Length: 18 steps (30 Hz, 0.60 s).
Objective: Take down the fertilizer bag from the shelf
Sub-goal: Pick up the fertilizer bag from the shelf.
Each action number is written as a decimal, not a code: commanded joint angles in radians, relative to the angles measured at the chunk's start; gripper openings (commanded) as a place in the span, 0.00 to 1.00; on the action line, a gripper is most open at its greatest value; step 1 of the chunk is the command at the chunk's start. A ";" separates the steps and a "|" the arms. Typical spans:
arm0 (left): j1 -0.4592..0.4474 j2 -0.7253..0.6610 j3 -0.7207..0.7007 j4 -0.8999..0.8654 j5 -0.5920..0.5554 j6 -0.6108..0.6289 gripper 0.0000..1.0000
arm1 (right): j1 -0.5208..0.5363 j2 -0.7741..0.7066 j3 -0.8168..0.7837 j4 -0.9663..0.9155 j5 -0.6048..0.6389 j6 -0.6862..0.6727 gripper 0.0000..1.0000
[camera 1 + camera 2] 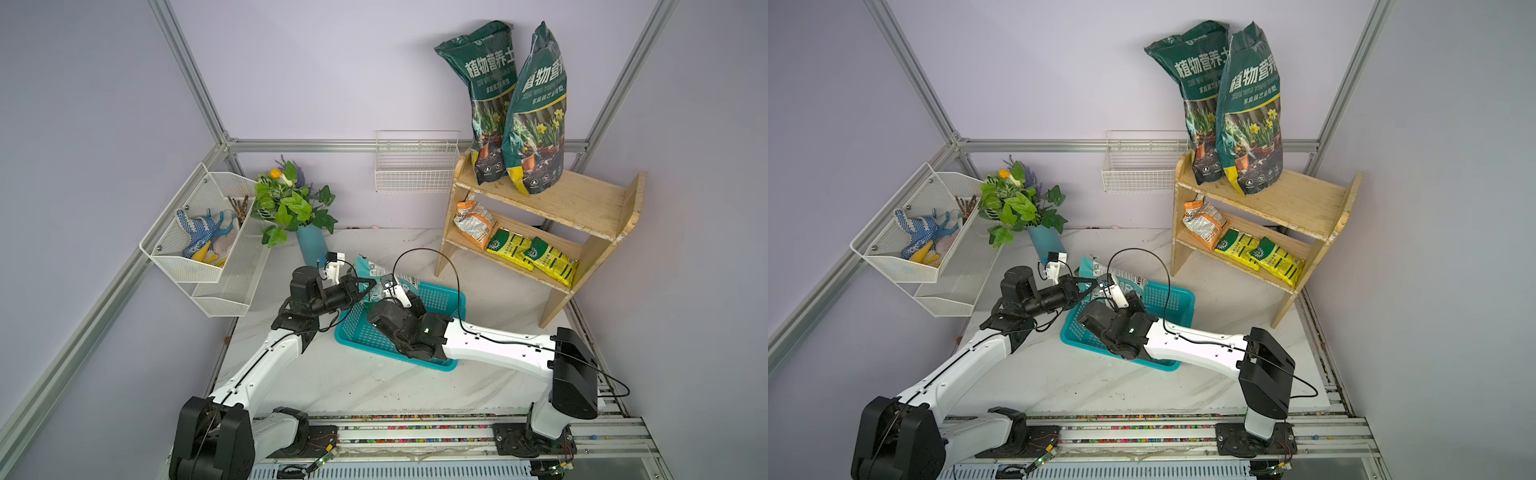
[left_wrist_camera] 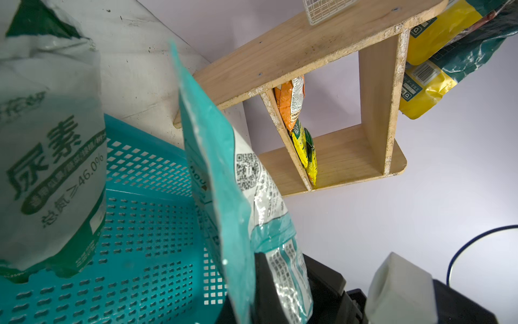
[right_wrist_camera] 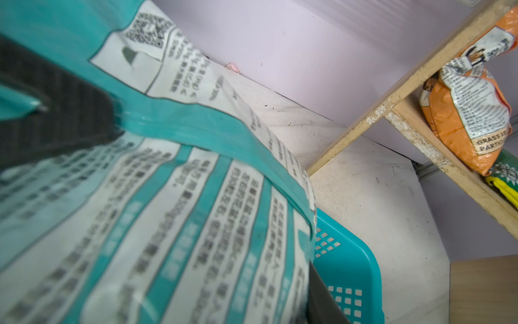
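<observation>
Your left gripper (image 1: 370, 286): fingers together, pinched, by the look of it, on the teal top band of the fertilizer bag (image 2: 246, 168). The bag is off the shelf (image 1: 582, 199), held above the left end of the teal basket (image 1: 442, 299), mid-desk. Its long axis slants from the raised top end down toward the basket. Your right gripper (image 2: 291, 280): clamped lower, on the printed face. Both arms are equally near. The shelf stands at the desk's far right corner, well apart.
</observation>
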 commanded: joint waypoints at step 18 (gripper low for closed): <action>-0.087 0.364 0.808 -0.436 0.029 0.140 0.00 | -0.031 -0.500 -0.247 0.116 -0.211 0.105 0.75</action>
